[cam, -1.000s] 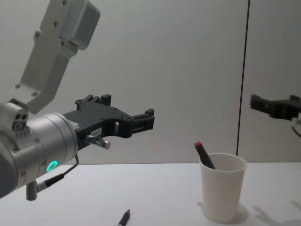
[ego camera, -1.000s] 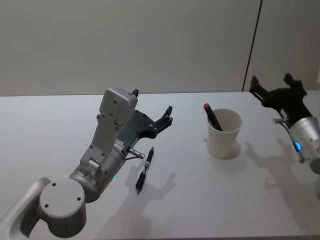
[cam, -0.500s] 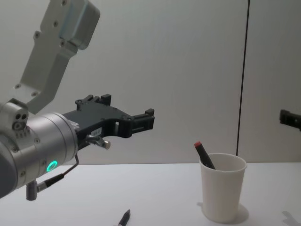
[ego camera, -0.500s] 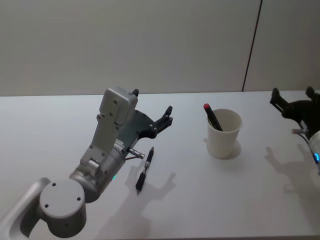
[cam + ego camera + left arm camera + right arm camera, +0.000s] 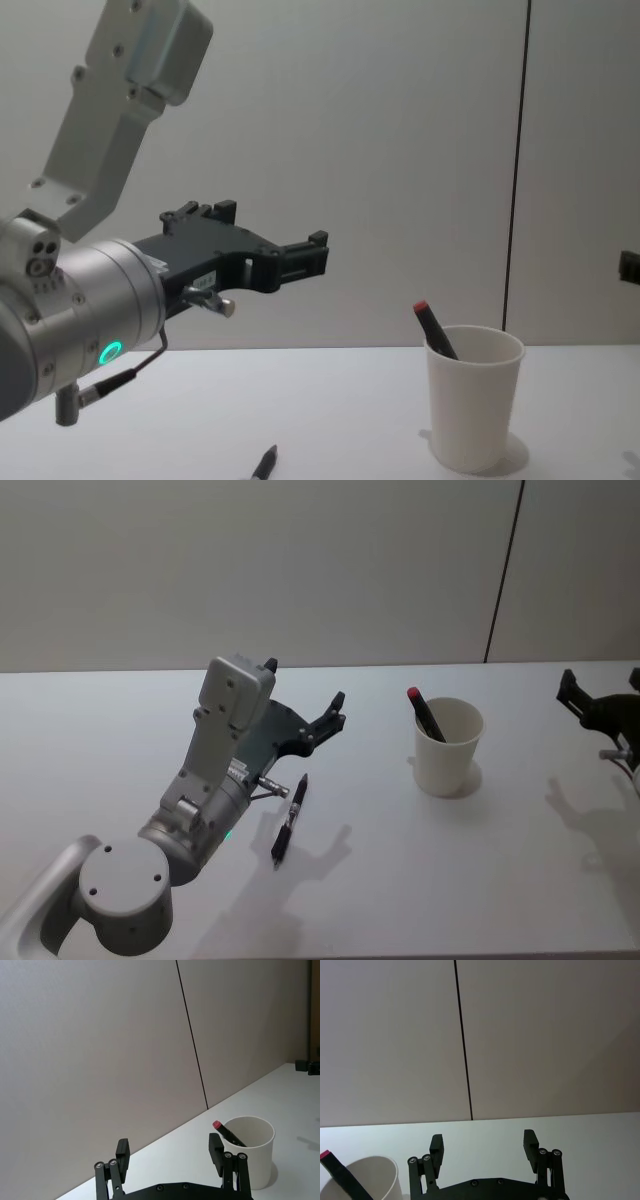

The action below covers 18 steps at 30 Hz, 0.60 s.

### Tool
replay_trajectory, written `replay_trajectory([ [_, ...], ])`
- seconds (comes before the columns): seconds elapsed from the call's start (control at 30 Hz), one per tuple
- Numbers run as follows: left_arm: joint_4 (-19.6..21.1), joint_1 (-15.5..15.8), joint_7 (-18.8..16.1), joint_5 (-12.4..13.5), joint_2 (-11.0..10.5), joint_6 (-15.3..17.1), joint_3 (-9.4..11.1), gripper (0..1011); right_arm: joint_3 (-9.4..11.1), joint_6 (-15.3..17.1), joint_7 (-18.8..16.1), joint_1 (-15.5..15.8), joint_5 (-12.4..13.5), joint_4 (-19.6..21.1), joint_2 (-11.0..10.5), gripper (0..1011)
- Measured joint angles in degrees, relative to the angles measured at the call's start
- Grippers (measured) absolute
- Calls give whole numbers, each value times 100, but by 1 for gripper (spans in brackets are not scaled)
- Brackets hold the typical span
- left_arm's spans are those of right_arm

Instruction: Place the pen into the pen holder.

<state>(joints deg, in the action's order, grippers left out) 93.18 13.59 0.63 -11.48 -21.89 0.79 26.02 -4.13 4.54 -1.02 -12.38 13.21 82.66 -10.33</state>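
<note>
While the pen (image 5: 288,820) lay on the table (image 5: 480,880) below our left gripper (image 5: 305,683), jaws wide and empty, we held our right gripper (image 5: 601,685), equally wide, right of the pen holder (image 5: 447,750).

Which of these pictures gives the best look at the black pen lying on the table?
The head view: the whole black pen lies flat there, tip to end. The chest view catches just one end at its bottom edge; the wrist views face the cup.
</note>
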Motion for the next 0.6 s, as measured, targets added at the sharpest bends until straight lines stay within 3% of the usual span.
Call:
replay_trajectory([
  [0.3, -1, -2, 6, -48, 5, 32, -10, 1008, 21, 37, 31, 35, -6, 21, -21, 1001],
  [0.6, -75, 15, 64, -327, 34, 236, -65, 1008, 30, 53, 46, 51, -9, 30, -30, 1001],
])
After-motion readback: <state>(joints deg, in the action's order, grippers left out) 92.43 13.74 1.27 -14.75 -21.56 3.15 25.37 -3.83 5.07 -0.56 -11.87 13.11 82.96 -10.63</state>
